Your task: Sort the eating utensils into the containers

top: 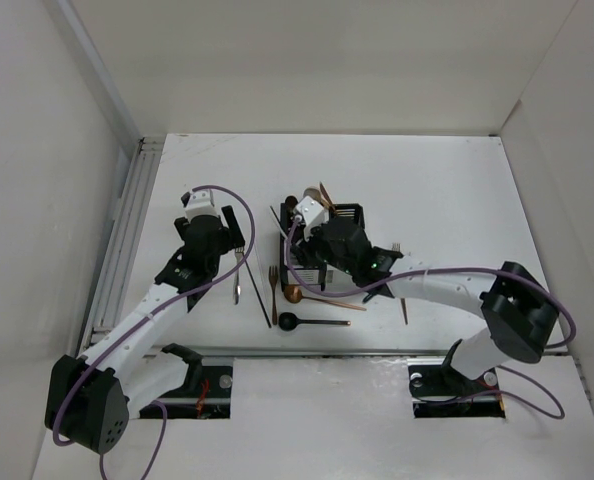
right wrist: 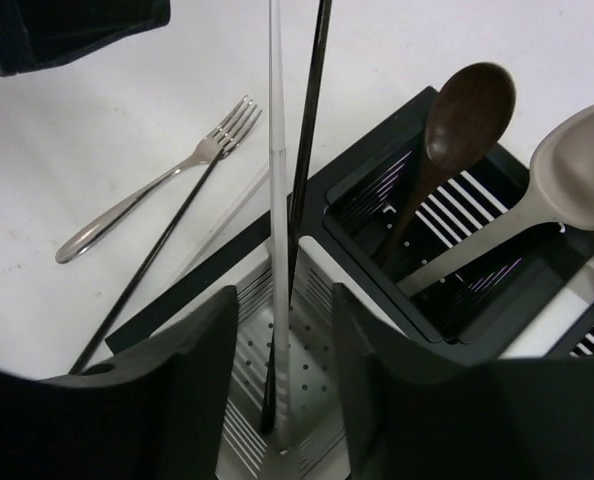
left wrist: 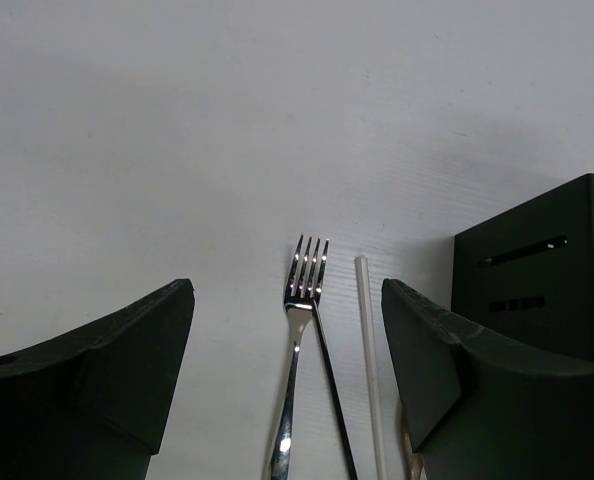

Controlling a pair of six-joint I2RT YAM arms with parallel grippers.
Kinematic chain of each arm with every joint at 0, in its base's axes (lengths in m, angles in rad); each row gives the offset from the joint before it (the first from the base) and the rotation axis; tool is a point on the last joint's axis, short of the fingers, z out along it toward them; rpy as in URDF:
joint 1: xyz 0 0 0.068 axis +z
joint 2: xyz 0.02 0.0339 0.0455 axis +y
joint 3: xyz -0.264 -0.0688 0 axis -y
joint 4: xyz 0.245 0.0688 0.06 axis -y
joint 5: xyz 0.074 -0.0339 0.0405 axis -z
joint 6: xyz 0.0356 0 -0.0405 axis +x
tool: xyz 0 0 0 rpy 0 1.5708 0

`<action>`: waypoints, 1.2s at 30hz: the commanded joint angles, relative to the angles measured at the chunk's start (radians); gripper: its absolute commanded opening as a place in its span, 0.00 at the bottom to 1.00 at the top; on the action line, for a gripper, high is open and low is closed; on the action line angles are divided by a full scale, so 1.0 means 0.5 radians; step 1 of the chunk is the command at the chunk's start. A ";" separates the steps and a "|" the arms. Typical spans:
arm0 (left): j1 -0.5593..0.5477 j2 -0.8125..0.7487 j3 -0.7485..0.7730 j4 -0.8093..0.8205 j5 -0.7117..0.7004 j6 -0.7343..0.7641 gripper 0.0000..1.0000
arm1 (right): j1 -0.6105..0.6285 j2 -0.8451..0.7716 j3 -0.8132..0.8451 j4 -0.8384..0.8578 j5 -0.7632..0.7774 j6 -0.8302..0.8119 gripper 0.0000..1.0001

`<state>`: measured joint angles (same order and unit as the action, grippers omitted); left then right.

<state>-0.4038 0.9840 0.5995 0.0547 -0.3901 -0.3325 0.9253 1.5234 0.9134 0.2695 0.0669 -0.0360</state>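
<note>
Silver fork [left wrist: 299, 330] and white chopstick [left wrist: 369, 360] lie on the desk [left wrist: 177, 150] between the parted left fingers [left wrist: 97, 380]; 2 chopsticks [right wrist: 276, 200] stand in a white compartment [right wrist: 247, 360] between the parted right fingers [right wrist: 177, 400].

Right wrist: the silvery chopstick [right wrist: 275, 200] and black chopstick [right wrist: 309, 120] standing between the fingers of my right gripper [right wrist: 285, 310] both run off the top edge, and the pale spoon [right wrist: 577, 170] is clipped at the right edge. Left wrist: the handle of the silver fork [left wrist: 299, 330] and the white chopstick [left wrist: 369, 360] are cut by the bottom edge, the black compartment [left wrist: 537, 290] by the right. Overhead, my right arm [top: 417, 285] covers most of the caddy [top: 349, 213]; contents unreadable.
</note>
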 commanded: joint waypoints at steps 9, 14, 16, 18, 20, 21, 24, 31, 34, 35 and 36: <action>0.007 -0.051 0.025 0.035 -0.011 0.015 0.73 | 0.021 -0.583 0.149 -0.320 0.411 0.182 0.61; 0.007 -0.051 0.004 0.053 -0.030 0.015 0.73 | -0.171 -0.875 0.241 -1.328 0.839 0.630 0.77; 0.007 -0.051 -0.018 0.071 -0.030 0.015 0.73 | -0.365 -0.857 0.259 -1.860 0.729 0.774 0.72; 0.007 -0.051 -0.036 0.093 0.016 0.015 0.73 | -0.644 -0.838 0.147 -2.133 0.517 0.808 0.63; 0.007 -0.032 -0.036 0.111 0.040 0.015 0.73 | -0.791 -0.856 0.030 -2.156 0.352 0.808 0.61; 0.007 -0.032 -0.036 0.136 0.041 0.015 0.73 | -0.874 -0.878 -0.068 -2.095 0.159 0.808 0.61; 0.007 -0.032 -0.036 0.157 0.059 0.015 0.73 | -0.997 -0.860 -0.136 -1.966 -0.063 0.790 0.61; 0.007 -0.069 -0.055 0.157 0.059 0.015 0.73 | -1.185 -0.511 -0.274 -1.825 -0.011 0.839 0.36; 0.007 -0.087 -0.055 0.139 0.059 -0.004 0.73 | -1.185 -0.357 -0.326 -1.745 -0.045 0.750 0.30; 0.007 -0.087 -0.055 0.139 0.059 -0.004 0.73 | -1.185 -0.314 -0.345 -1.720 -0.066 0.750 0.30; 0.007 -0.087 -0.055 0.139 0.059 -0.004 0.73 | -1.185 -0.268 -0.345 -1.702 -0.066 0.750 0.30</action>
<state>-0.4038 0.9680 0.5804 0.0929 -0.3634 -0.3313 0.3351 1.3483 0.7601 -0.6380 0.0654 0.3527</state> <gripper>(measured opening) 0.731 0.304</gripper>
